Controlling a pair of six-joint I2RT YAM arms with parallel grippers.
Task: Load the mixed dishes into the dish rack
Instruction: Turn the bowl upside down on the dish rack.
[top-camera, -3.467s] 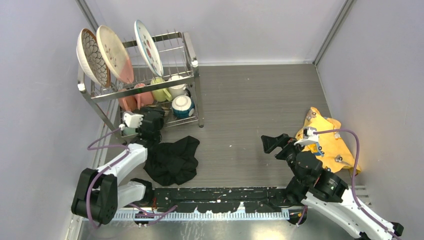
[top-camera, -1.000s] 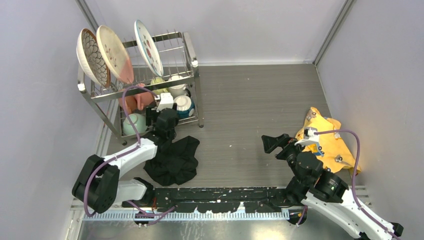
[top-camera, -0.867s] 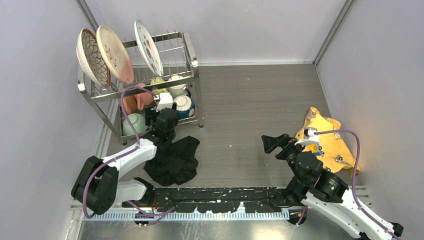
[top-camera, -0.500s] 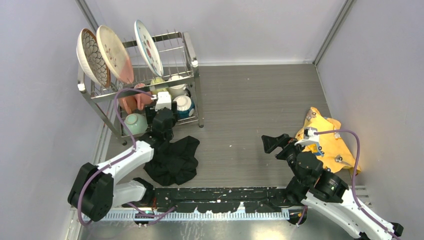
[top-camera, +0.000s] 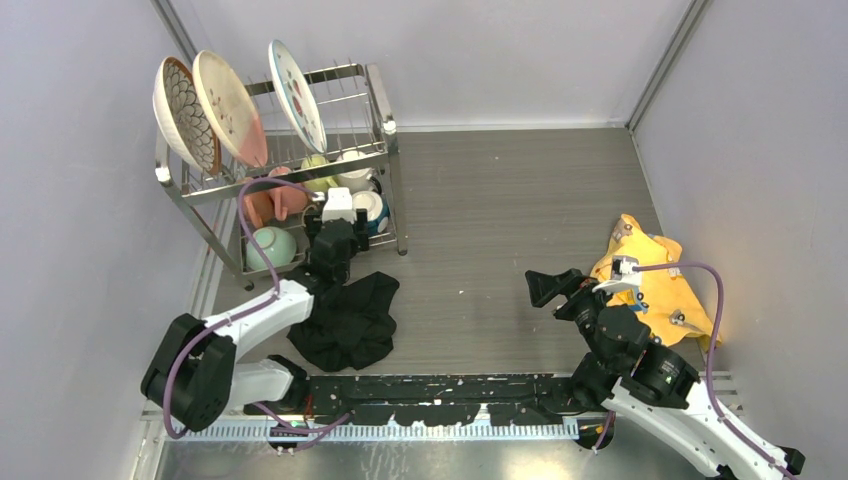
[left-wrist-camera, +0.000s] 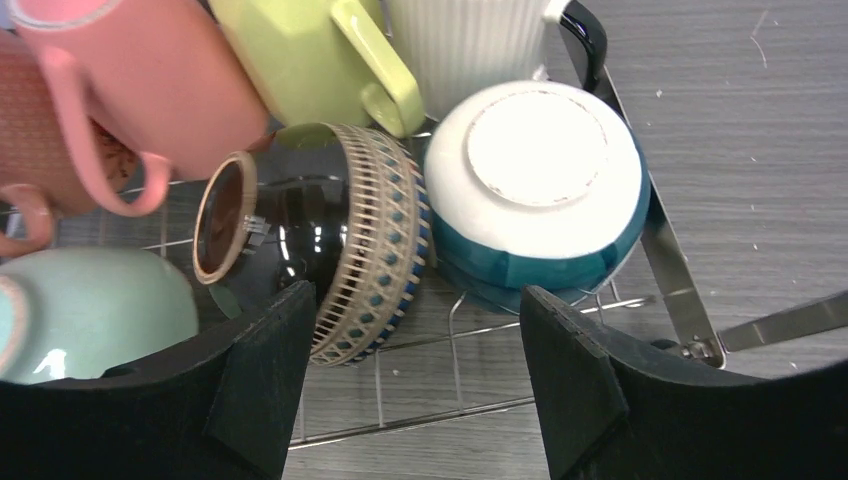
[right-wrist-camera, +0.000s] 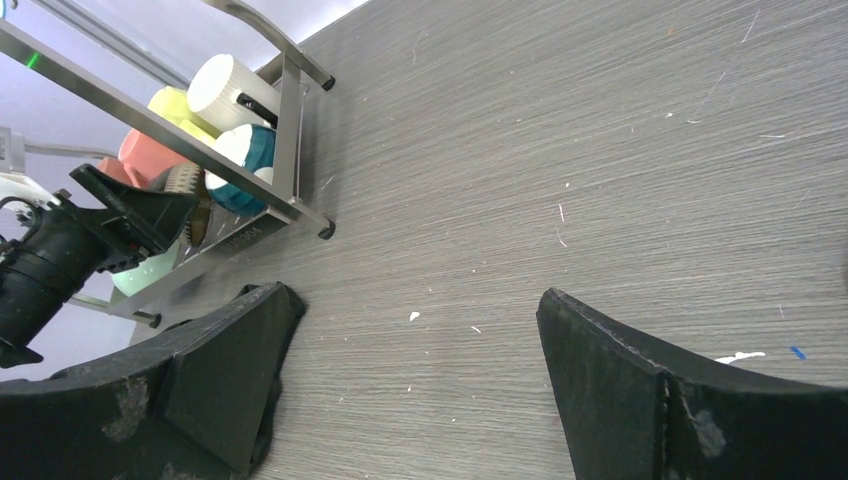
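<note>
Dish rack (top-camera: 383, 112) at counter's far left corner. Plates (top-camera: 228, 108) stand on top; mugs (left-wrist-camera: 300, 50), bowls (left-wrist-camera: 540, 180) lie below. Left tool (left-wrist-camera: 412, 340) open, empty, facing brown bowl (left-wrist-camera: 375, 250). Right tool (right-wrist-camera: 418, 300) wide open, empty.

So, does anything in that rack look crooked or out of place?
Slightly. On the lower tier of the dish rack, the brown bowl lies tipped on its side between the mint-green bowl and the upside-down blue bowl. A black cloth lies crumpled beside the rack.
</note>
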